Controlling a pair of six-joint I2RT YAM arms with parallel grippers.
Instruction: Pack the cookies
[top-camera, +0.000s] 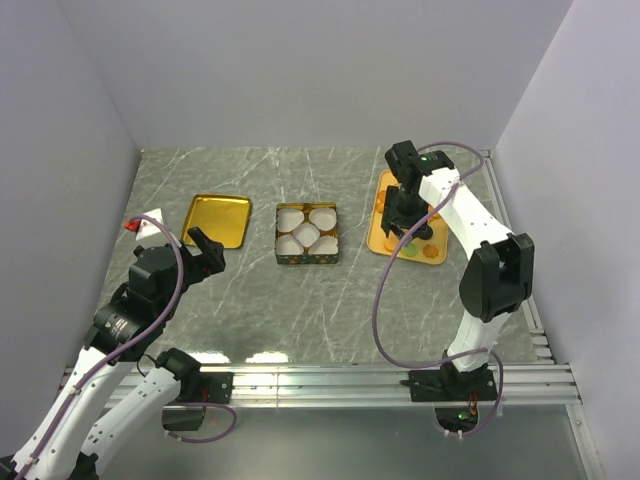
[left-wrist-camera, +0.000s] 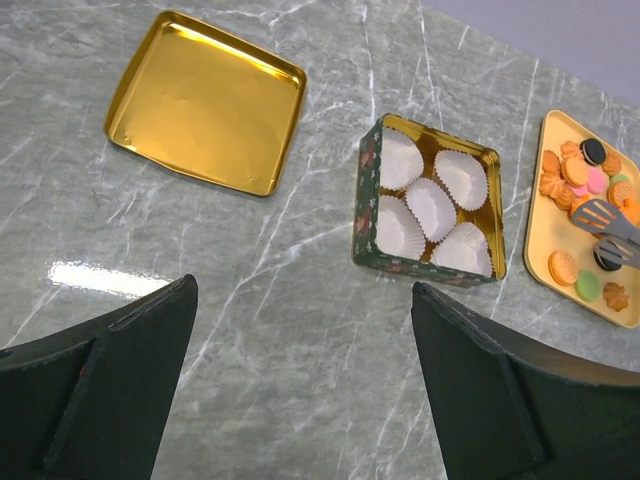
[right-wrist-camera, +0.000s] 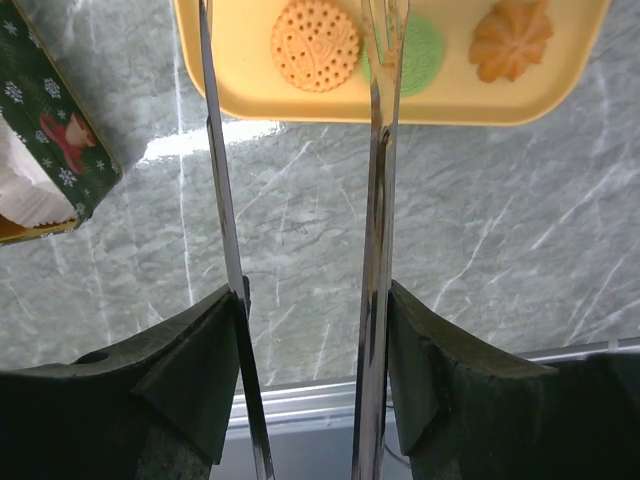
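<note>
The cookies (top-camera: 412, 243) lie on a yellow tray (top-camera: 378, 240) at the right; the left wrist view shows them as orange, pink, green and dark discs (left-wrist-camera: 580, 175). My right gripper (top-camera: 408, 212) is closing on metal tongs (right-wrist-camera: 378, 200), whose tips hang open over the tray's near edge. Below them lie an orange cookie (right-wrist-camera: 315, 44), a green one (right-wrist-camera: 420, 60) and a flower-shaped orange one (right-wrist-camera: 510, 38). A green tin box (top-camera: 307, 234) with white paper cups (left-wrist-camera: 432, 205) stands mid-table. My left gripper (top-camera: 205, 248) is open and empty above the table.
A gold lid (top-camera: 218, 220) lies upside down left of the tin, also in the left wrist view (left-wrist-camera: 205, 100). A small red and white object (top-camera: 145, 224) sits by the left wall. Grey walls enclose the table on three sides.
</note>
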